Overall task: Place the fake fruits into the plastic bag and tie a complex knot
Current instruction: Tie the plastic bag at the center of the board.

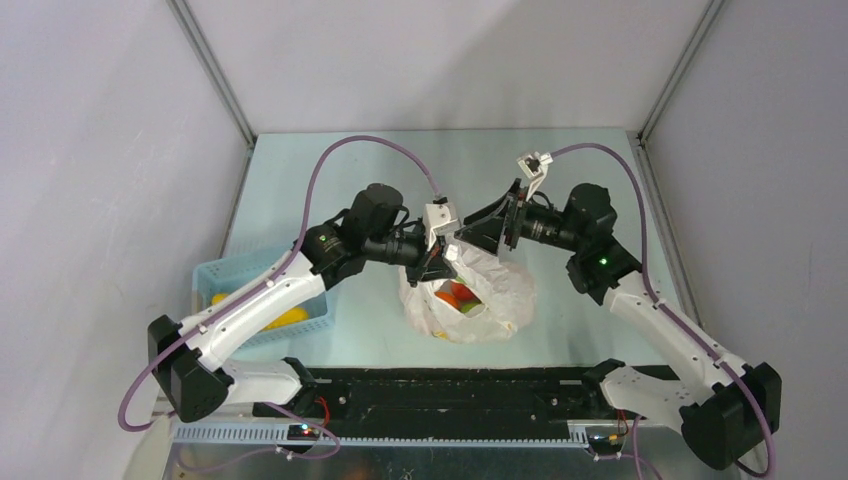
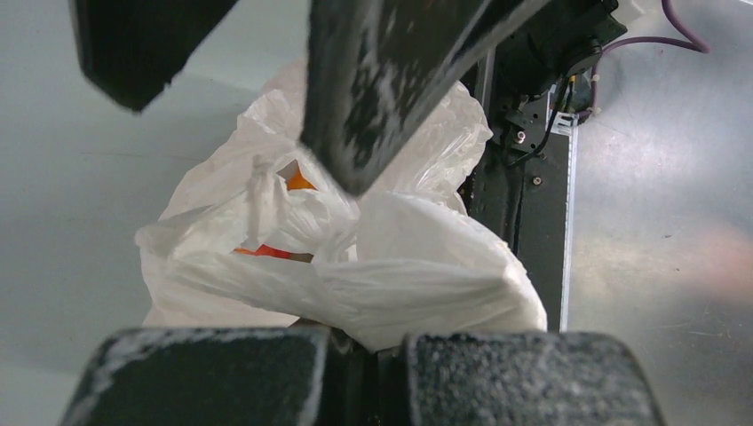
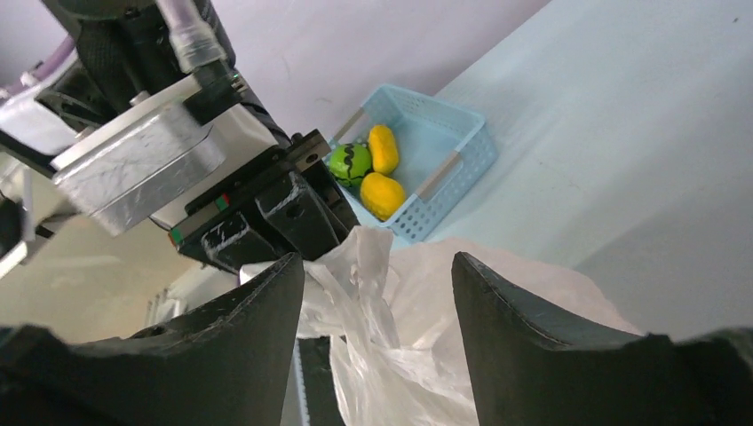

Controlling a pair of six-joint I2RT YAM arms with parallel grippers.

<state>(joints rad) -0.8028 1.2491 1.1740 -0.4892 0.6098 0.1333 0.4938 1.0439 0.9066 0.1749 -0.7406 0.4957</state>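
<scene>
Tabletop of pale blue-green laminate fills the overhead view, boxed in by plain grey-white walls with aluminium posts at the far corners. A thin, crinkly, translucent white plastic bag sits at mid-table. Orange and red fake fruits show through its mouth, and any print on the film is too small to read from here. The left gripper and right gripper meet at the bag's far top edge. A light blue slatted plastic basket stands well left of the bag, against the left wall. Bare tabletop runs from the bag to the far wall and off to the right. A black base rail lies just on the near side of the bag.

From the left wrist, the left gripper's jaws are pressed together on a fold of the bag. Beyond them, a small twisted bunch of plastic stands at the neck, though I cannot tell if it is tied. The right gripper's two dark fingers hang over the bag, spread apart.

From the right wrist, those jaws stand wide, with a strip of bag rising loose between them. Past the bag, the basket holds a green striped ball and two yellow fruits.
</scene>
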